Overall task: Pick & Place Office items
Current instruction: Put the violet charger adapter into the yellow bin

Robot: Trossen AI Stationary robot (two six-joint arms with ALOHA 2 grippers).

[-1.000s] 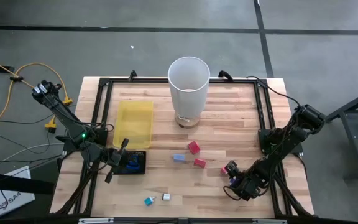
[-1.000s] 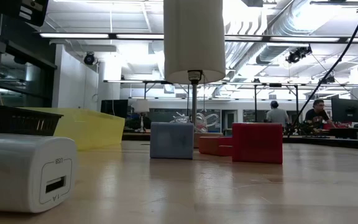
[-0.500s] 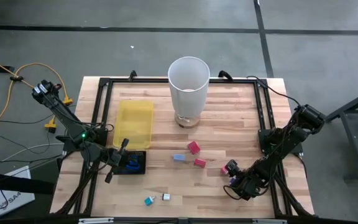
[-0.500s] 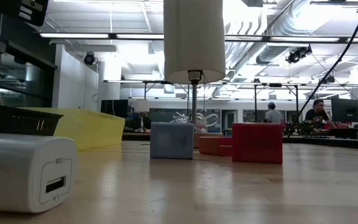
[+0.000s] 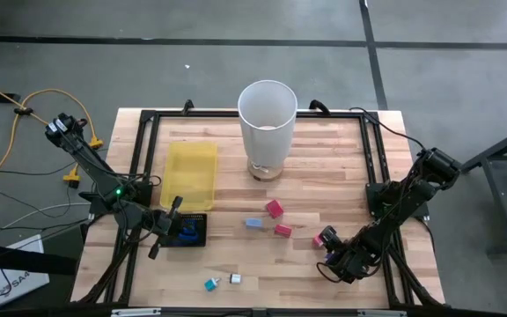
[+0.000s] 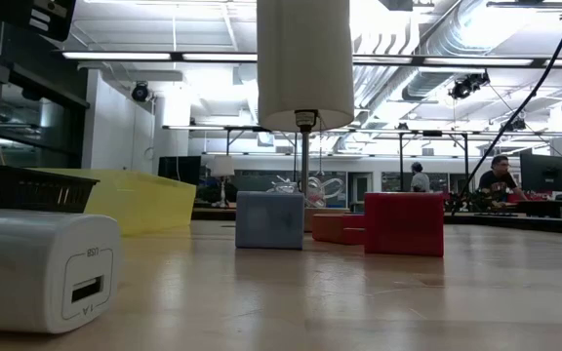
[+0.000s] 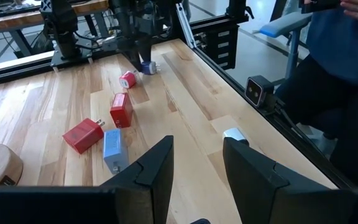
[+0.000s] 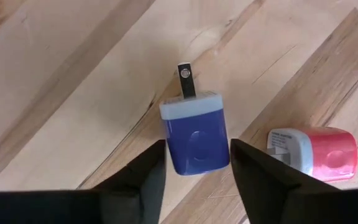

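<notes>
On the table's right front corner, right gripper [image 8: 194, 180]: low over the wood, fingers spread with a blue charger [image 8: 195, 134] lying between them, not clearly touched; its prong end points away from the wrist.
Pink charger [image 8: 316, 154]: lying just beside the blue one on the planks.
Left gripper [image 7: 197, 177]: near the table's left front edge, over the black mesh tray [image 5: 188, 231], fingers spread and empty.
Red chargers: one [image 5: 275, 209] and another [image 5: 282, 230] near the table's middle, close together but apart.
Light blue charger [image 5: 253, 224]: just left of the red pair.
Teal piece [image 5: 210, 283] and white charger [image 5: 234, 279]: side by side near the front edge, well apart from the rest.
Yellow tray [image 5: 190, 174]: flat, left of centre, just behind the black tray.
White lamp [image 5: 268, 128]: upright at the back middle, on a round wooden base.
Person: a dark sleeve [image 7: 344, 37] beyond the table's edge in the left wrist view.
</notes>
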